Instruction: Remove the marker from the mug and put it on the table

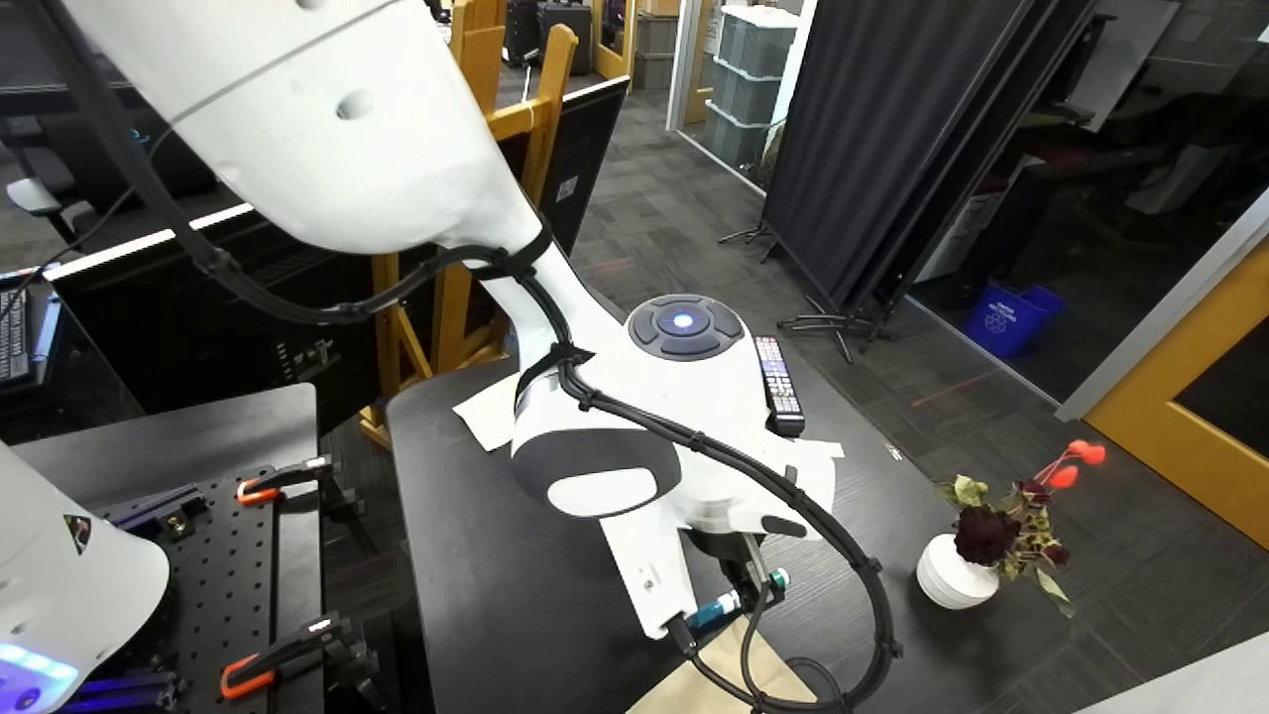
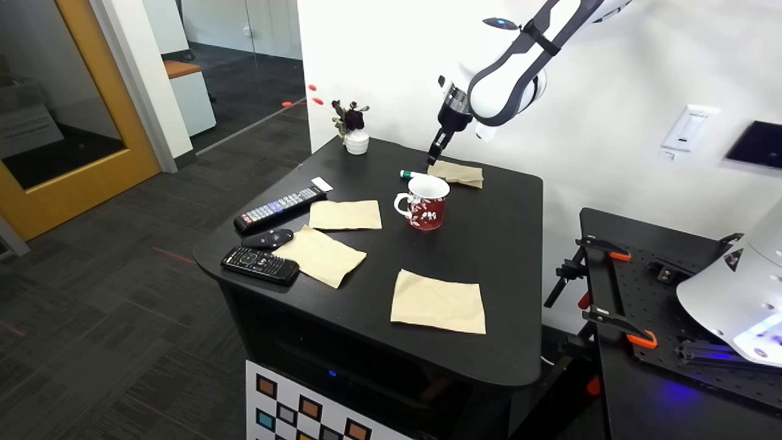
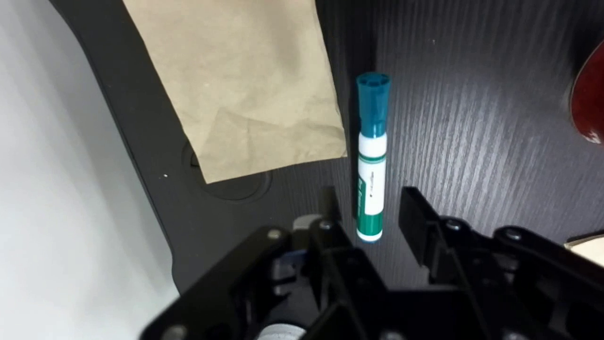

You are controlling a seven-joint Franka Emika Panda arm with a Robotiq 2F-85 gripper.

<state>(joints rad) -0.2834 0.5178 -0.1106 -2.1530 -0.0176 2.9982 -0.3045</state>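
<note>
The marker (image 3: 372, 160), white and green with a teal cap, lies on the dark table (image 3: 472, 71) outside the mug. It also shows in both exterior views (image 1: 716, 609) (image 2: 410, 175), partly hidden. My gripper (image 3: 370, 198) is open. In the wrist view its fingers stand on either side of the marker's green end, with a gap on each side. In an exterior view my gripper (image 2: 432, 160) points down just above the marker. The red mug (image 2: 427, 214) with white rim stands upright on the table; its side shows at the wrist view's right edge (image 3: 590, 101).
A brown napkin (image 3: 245, 94) lies beside the marker, near the table edge by the wall. Other napkins (image 2: 345, 215) (image 2: 438, 302), several remotes (image 2: 280, 209) (image 2: 259, 264) and a white flower pot (image 2: 357, 143) are on the table. The arm's cable (image 1: 872, 635) loops near the gripper.
</note>
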